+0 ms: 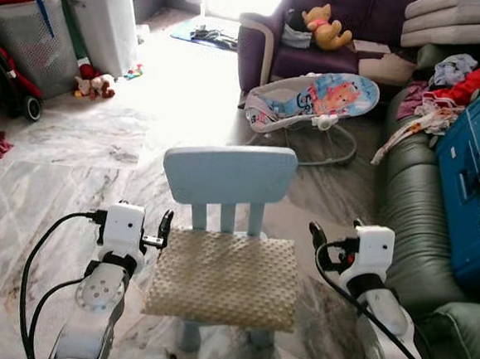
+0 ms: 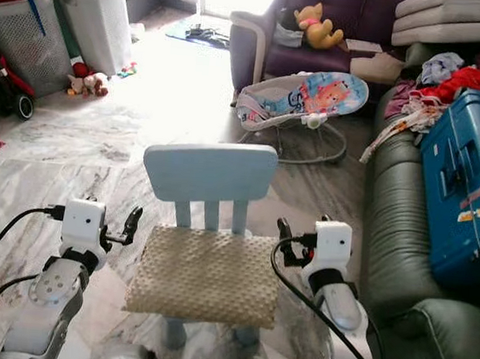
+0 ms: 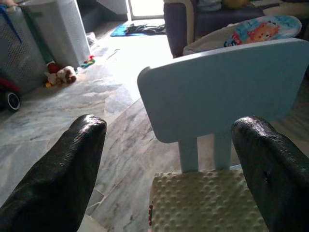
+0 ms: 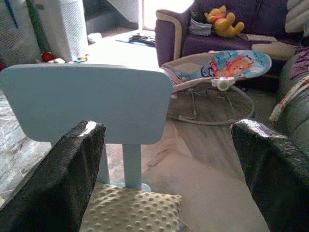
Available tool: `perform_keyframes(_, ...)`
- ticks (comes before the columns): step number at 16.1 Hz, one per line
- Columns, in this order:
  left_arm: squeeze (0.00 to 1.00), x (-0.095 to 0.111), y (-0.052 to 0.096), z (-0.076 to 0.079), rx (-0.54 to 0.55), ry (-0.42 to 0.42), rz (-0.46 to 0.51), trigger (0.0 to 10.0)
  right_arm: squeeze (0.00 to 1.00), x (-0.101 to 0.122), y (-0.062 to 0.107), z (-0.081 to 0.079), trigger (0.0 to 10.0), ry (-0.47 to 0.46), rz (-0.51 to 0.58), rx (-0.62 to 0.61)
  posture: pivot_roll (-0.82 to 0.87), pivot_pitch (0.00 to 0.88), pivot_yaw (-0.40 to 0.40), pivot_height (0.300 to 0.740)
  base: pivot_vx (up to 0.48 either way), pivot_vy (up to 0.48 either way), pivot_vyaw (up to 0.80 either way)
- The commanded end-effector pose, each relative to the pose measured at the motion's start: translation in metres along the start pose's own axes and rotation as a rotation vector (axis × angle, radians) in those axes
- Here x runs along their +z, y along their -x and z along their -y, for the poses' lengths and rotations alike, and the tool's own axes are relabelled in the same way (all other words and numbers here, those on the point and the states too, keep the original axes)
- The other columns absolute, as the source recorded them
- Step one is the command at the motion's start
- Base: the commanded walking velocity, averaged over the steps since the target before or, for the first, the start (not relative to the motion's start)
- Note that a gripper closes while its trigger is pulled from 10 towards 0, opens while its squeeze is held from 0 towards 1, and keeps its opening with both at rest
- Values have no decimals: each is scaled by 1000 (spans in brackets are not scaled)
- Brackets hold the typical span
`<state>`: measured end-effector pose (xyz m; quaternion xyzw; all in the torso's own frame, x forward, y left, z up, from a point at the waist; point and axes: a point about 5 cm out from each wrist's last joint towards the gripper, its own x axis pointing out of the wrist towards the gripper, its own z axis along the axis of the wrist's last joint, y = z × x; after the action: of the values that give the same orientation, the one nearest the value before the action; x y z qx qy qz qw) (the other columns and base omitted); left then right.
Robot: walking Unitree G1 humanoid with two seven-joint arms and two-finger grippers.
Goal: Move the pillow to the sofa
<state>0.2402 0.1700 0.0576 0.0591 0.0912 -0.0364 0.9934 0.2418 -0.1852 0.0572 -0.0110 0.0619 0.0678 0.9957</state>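
Left eye view: beige dimpled pillow (image 1: 224, 278) flat on seat of pale blue child's chair (image 1: 229, 175). Left gripper (image 1: 163, 230) and right gripper (image 1: 315, 235) flanking it, fingers spread, empty. Likely light, soft, floppy; best pinched at opposite side edges. Green sofa (image 1: 405, 201) just right.

Beige dotted pillow (image 1: 224, 278), pale blue chair (image 1: 229, 176), green sofa (image 1: 410, 234).

Grey marbled floor (image 1: 66, 174), sunlit at top centre, purple armchair (image 1: 318, 36) upper right, laundry baskets (image 1: 61, 24) upper left.
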Motion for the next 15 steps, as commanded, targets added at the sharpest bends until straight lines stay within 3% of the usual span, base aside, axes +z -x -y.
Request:
perform_keyframes(1,0,4,-1,-2,11,-8,9,10000,0,4,-1,0,10000,6,7,2,23,0,-20,652,0,0,0)
perform_keyframes(3,0,4,-1,-2,10,-8,9,10000,0,5,-2,1,10000,7,9,2,23,0,-21,629,0,0,0)
perform_keyframes(11,0,4,-4,-6,79,-30,8,10000,0,1,-5,-5,10000,10,-6,41,23,0,-26,629,0,0,0)
perform_keyframes(12,0,4,-4,-6,78,-25,6,10000,714,2,-5,-6,10000,6,-4,45,23,0,-26,629,0,0,0)
perform_keyframes(13,0,3,-2,-7,83,-13,1,10000,1000,3,-5,-6,10000,-4,3,49,22,0,-27,629,0,0,0)
perform_keyframes(14,1000,2,-2,-8,86,6,-4,10000,1000,3,-5,-6,10000,-6,4,50,20,0,-27,629,0,0,0)
perform_keyframes(15,1000,-1,0,-13,108,24,-16,10000,1000,3,-5,-6,10000,-7,6,47,20,0,-27,629,0,0,0)
